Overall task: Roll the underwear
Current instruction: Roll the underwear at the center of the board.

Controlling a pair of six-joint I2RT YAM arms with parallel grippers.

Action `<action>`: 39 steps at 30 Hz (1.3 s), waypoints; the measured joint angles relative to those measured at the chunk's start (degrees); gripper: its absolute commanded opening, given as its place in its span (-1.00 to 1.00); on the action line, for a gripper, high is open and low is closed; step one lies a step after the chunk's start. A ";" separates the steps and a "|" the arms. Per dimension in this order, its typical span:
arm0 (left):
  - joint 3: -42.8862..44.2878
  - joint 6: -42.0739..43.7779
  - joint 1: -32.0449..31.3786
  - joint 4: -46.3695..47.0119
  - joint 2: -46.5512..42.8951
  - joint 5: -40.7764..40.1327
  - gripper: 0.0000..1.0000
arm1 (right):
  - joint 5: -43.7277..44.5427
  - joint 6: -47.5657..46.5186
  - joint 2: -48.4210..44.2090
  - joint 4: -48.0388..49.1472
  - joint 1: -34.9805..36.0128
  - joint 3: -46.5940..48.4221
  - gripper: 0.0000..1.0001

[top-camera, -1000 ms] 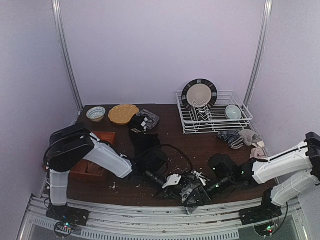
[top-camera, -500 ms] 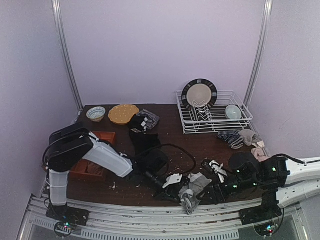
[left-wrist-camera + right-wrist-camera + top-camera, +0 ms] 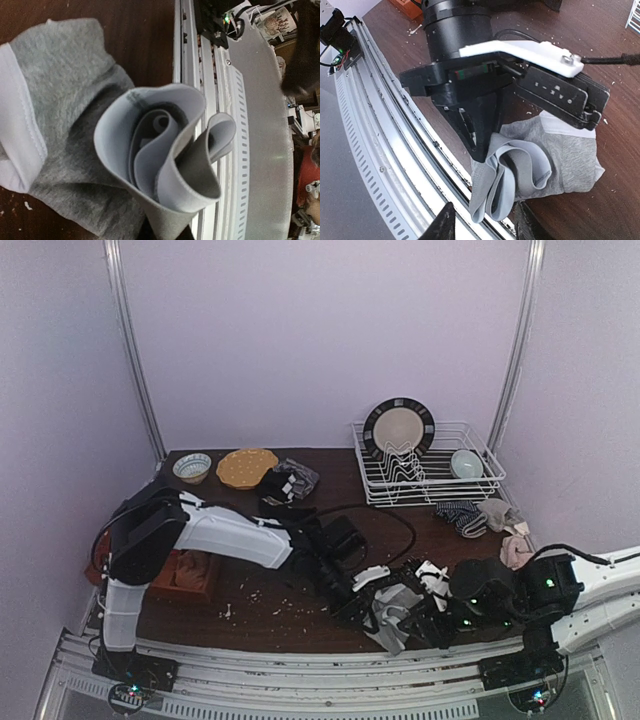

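I have the left gripper (image 3: 481,149) clenched on the coiled waistband end of the light grey underwear (image 3: 560,160) and holding that end up. The rest of the garment lies flat on the table (image 3: 615,75) at its near edge, and the coil reaches over the metal rail (image 3: 390,145). My right gripper (image 3: 482,225) is released, its jaws spread wide to either side of the coil's lower end. I cannot tell whether they touch it.

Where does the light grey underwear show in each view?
Top external: grey underwear low centre, beside the rail.
Left wrist: grey underwear fills left and centre; rail right.
Right wrist: grey underwear lower right of centre; rail left.
Shared landmark: the rail.
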 measured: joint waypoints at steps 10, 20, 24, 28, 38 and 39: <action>6.36 -8.00 0.50 -9.16 6.93 3.56 -1.00 | 2.49 -4.63 11.54 2.27 4.74 2.60 -0.14; 6.14 -15.15 1.88 -8.52 7.78 6.47 -1.00 | 4.17 -6.27 22.80 7.48 4.37 3.28 -0.59; 5.40 -16.68 1.92 -7.26 7.78 6.47 -0.62 | 4.55 -4.35 26.01 8.37 2.54 3.17 -0.82; 3.37 -18.14 2.10 -4.22 6.75 7.85 0.13 | 4.02 -1.88 25.92 11.21 0.52 0.61 -0.91; -9.46 -19.26 2.10 1.01 -4.94 -0.24 0.57 | 0.02 1.29 23.98 17.03 -2.51 -3.43 -0.95; -10.47 -19.28 2.14 1.66 -5.77 -1.38 0.57 | -0.57 1.31 23.80 17.57 -2.91 -3.78 -0.95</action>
